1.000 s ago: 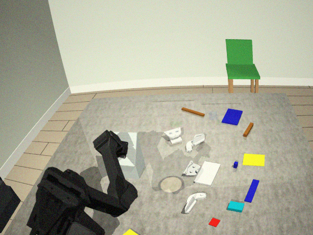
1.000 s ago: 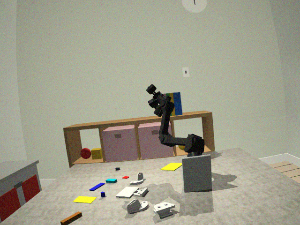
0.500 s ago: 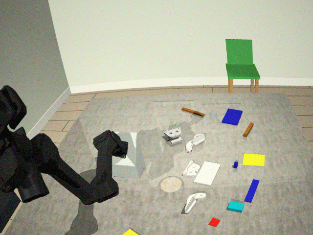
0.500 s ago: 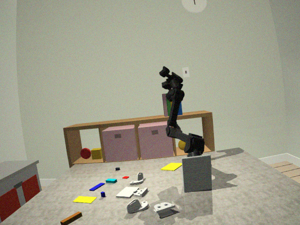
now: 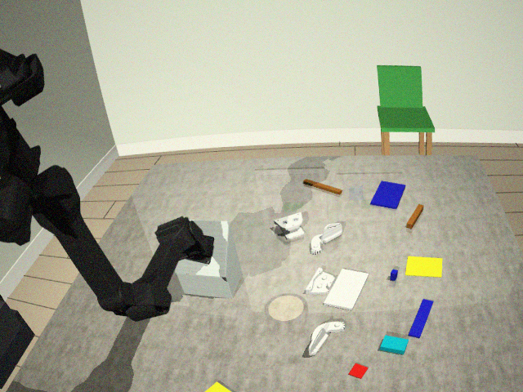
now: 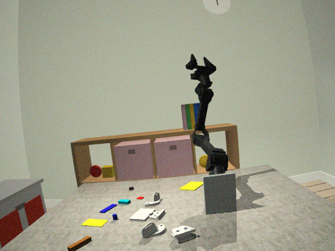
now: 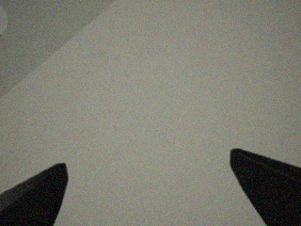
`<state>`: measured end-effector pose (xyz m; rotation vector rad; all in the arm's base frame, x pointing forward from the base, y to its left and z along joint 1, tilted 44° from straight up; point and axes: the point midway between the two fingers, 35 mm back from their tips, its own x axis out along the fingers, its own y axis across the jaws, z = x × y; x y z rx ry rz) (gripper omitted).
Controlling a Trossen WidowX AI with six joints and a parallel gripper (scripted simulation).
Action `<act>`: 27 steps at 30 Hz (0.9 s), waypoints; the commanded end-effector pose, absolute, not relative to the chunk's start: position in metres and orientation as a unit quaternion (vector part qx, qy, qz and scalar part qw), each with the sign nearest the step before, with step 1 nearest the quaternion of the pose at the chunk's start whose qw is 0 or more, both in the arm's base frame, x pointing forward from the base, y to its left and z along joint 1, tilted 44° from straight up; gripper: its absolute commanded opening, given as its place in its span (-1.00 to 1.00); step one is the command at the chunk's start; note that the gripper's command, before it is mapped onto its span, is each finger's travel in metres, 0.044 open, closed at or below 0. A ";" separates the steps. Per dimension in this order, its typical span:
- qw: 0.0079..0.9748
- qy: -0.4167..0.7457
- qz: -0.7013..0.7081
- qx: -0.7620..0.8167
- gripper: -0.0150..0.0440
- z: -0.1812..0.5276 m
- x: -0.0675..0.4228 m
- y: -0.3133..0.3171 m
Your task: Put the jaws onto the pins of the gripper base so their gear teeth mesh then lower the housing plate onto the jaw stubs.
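My gripper [image 6: 198, 56] [image 7: 150, 163] is open and empty, raised high above the table. One white jaw [image 5: 333, 232] [image 6: 149, 230] lies on the table beside a white piece with two dark holes [image 5: 291, 220] [image 6: 184, 230], which looks like the housing plate and rests tilted. The other white jaw [image 5: 318, 337] [image 6: 156, 197] lies apart, on the other side of the white base. The base [image 5: 315, 287] [image 6: 158, 214], with small round raised features, lies beside a flat white slab [image 5: 346, 289] [image 6: 141, 214]. Neither jaw is on the base.
A grey box [image 5: 204, 283] [image 6: 219, 193] stands near the arm. A tan disc [image 5: 285, 307] lies by the base. Also on the table are yellow sheets [image 5: 424, 266] [image 6: 94, 222], blue pieces [image 5: 387, 194], brown bars [image 5: 414, 216], a cyan block [image 5: 394, 345] and a red square [image 5: 358, 370].
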<state>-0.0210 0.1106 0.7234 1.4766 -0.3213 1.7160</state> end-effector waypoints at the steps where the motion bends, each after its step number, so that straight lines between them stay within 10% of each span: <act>1: 0.452 -0.133 0.678 0.564 1.00 0.716 -0.021 0.127; 27: 0.670 -0.077 0.664 0.325 1.00 0.608 -0.029 0.327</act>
